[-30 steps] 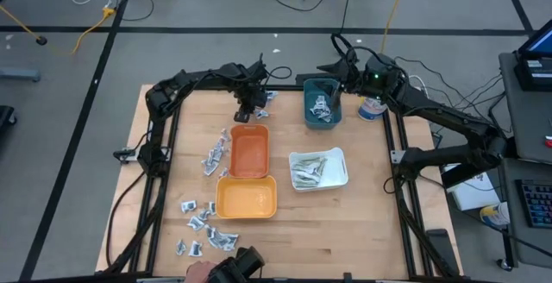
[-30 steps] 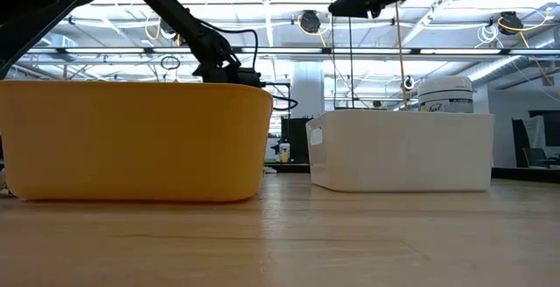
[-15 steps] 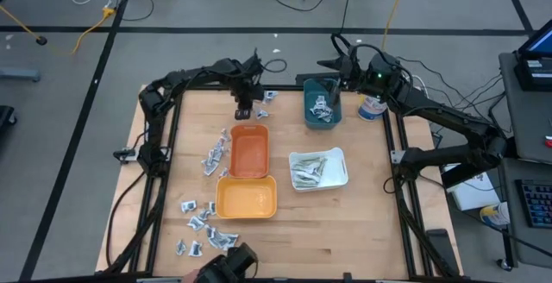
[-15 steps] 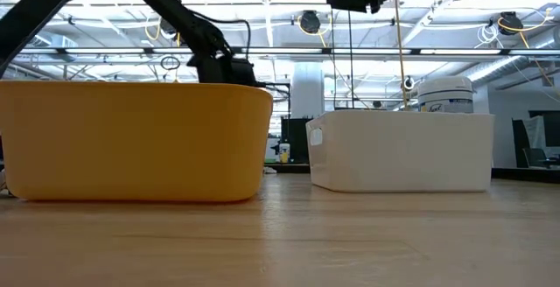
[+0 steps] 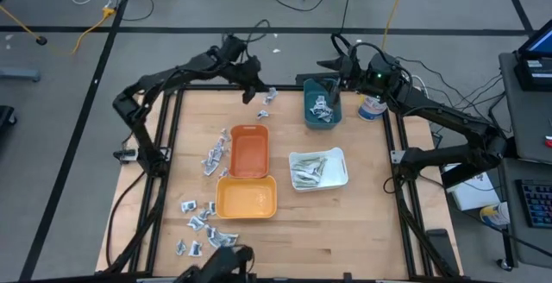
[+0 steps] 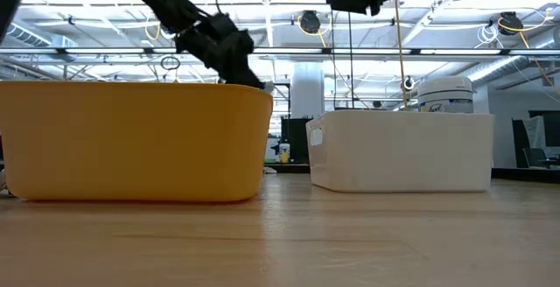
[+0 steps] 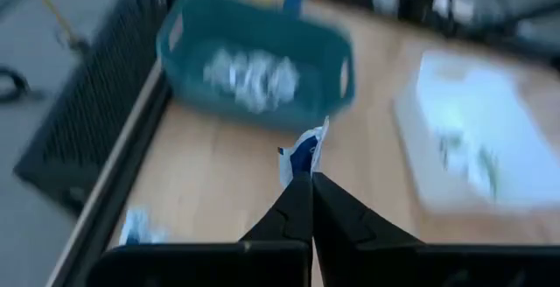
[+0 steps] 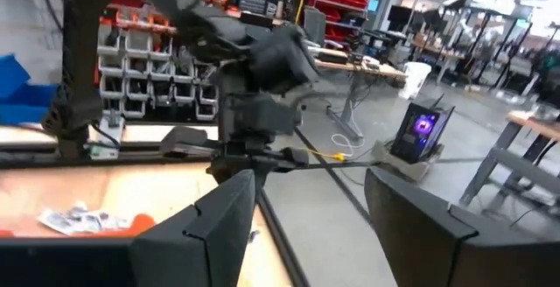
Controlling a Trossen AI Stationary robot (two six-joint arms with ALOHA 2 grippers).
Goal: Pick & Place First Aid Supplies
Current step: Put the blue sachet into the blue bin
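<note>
- The left gripper is seen raised near the table's far edge, left of the teal tray; its fingers are pinched together on a silvery-white sachet with blue marks.
- In the left wrist view, the held sachet is seen projecting from the closed fingertips, with the teal tray and the white tray beyond it.
- In the high view the left gripper is only a dark shape, and the held sachet cannot be made out there.
- The right gripper is held above the far end of the teal tray; its fingers are partly open with nothing between them.
- A heap of silvery sachets is noted inside the teal tray.
- Pale green-white strips are noted lying in the white tray.
- Loose sachets lie on the wood beside the orange tray; a further scatter lies near the yellow-orange tray toward the near edge.
- Two or three sachets lie on the table near the far edge, just below the left gripper; the exact number is unclear.
- A white tub with a blue label stands right of the teal tray.
</note>
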